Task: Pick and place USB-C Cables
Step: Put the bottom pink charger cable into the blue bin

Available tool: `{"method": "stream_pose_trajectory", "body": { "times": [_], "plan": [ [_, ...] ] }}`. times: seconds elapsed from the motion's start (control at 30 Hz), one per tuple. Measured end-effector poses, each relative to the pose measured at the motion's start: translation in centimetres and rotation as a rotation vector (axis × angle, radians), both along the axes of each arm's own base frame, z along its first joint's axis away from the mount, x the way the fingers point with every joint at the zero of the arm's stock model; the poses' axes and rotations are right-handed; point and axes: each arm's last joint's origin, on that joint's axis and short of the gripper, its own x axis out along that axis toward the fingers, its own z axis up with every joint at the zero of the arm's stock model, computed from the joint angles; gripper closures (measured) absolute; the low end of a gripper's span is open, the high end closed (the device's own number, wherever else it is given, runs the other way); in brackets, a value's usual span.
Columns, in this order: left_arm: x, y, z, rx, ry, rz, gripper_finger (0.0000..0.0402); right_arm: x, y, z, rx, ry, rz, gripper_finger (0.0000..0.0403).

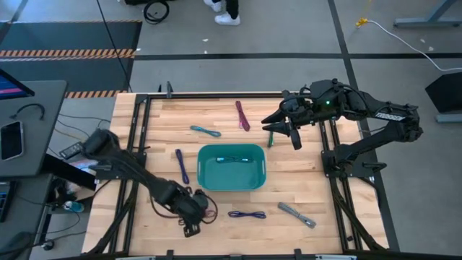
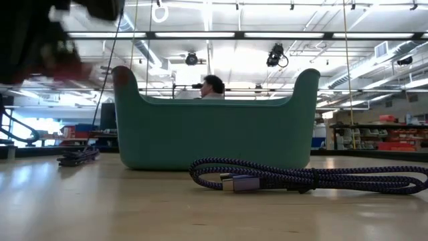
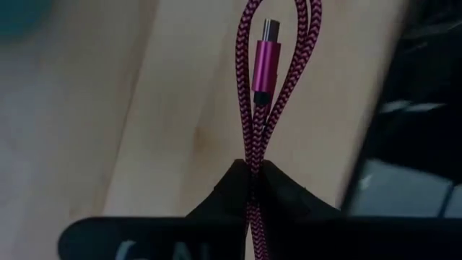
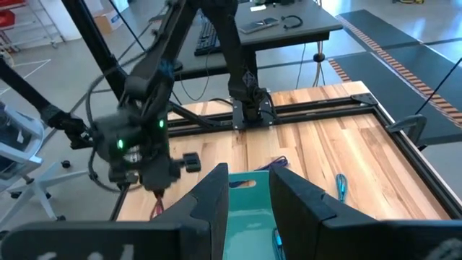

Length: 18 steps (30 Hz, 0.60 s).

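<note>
One magenta cable (image 3: 254, 108) pinched (one end visible), left hand (image 3: 253, 180)

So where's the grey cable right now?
In the high view the grey cable lies on the table's near-right part, right of the dark purple cable and below the teal bin's right corner, with neither gripper near it.

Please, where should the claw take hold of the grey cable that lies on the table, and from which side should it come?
Grip the grey cable at its middle, coming straight down from above, with the fingers across its narrow width. It lies flat and diagonal as a slim bundle, with bare table on both long sides, apart from the bin.
</note>
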Motion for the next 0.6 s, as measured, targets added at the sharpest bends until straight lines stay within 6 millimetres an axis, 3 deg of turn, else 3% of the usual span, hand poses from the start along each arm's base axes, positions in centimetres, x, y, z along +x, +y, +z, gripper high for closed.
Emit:
{"method": "stream_pose_trajectory", "body": {
  "times": [0.13, 0.37, 0.6],
  "plan": [
    [-0.5, 1.7, 4.5, 0.001, -0.127, 0.068, 0.0383, 0.0, 0.0, 0.0, 0.000, 0.001, 0.000, 0.0296],
    [-1.8, 6.1, 10.8, 0.196, -0.399, 0.214, 0.0383, 0.0, 0.0, 0.0, -0.006, -0.004, 0.002, 0.0296],
    [-1.1, 9.8, 14.0, 0.349, -0.507, 0.194, 0.0383, -0.4, -0.5, 1.3, -0.133, -0.123, -0.014, 0.0307]
  ]
}}
